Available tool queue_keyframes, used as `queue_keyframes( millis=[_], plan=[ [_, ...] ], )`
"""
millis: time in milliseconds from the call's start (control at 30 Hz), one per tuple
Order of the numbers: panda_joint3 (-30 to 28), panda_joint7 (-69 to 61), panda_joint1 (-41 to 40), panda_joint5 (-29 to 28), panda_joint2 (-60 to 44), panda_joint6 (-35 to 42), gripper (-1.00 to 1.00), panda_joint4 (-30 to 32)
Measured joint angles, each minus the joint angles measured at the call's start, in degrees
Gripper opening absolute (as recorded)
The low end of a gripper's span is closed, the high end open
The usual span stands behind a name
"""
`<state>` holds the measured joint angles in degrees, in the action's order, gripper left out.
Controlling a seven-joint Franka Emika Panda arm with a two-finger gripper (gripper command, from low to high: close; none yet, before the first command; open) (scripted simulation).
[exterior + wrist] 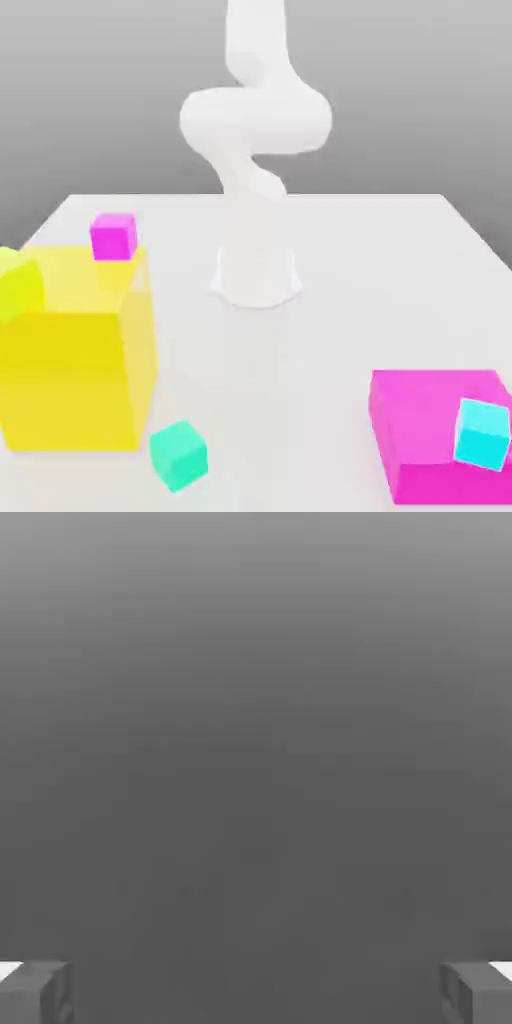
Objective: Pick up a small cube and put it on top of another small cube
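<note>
Green cube (178, 455) on table; claw (256, 992) spread wide, apparently holding nothing.

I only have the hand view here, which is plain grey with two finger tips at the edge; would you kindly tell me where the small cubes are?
Observer: In the exterior view, a small green cube sits on the white table, just in front of a big yellow block.
Operator: Thank you. Are there other small ones?
Observer: Yes, a small magenta cube rests on top of the yellow block, at its far edge.
Operator: And on the other side?
Observer: A small cyan cube lies on a low magenta block at the exterior view's right.
</note>
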<state>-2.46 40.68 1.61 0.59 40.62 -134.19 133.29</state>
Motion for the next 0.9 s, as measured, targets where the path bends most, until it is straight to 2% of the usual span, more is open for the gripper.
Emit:
queue_keyframes(
  millis=[300, 500, 667, 800, 900],
  plan=[
    [-9.1, -19.4, 5.6, 3.0, -18.9, -8.8, 0.00, 5.5],
    [-13.1, -33.1, 7.2, 6.4, -31.5, -14.5, 0.00, 9.1],
    [-14.1, -44.0, 6.0, 8.5, -41.9, -19.3, 0.00, 12.0],
    [-14.0, -50.9, 4.3, 8.1, -49.9, -23.3, 0.00, 14.3],
    [-11.2, -54.3, 1.8, 10.7, -56.0, -27.8, 0.00, 13.7]
  ],
)
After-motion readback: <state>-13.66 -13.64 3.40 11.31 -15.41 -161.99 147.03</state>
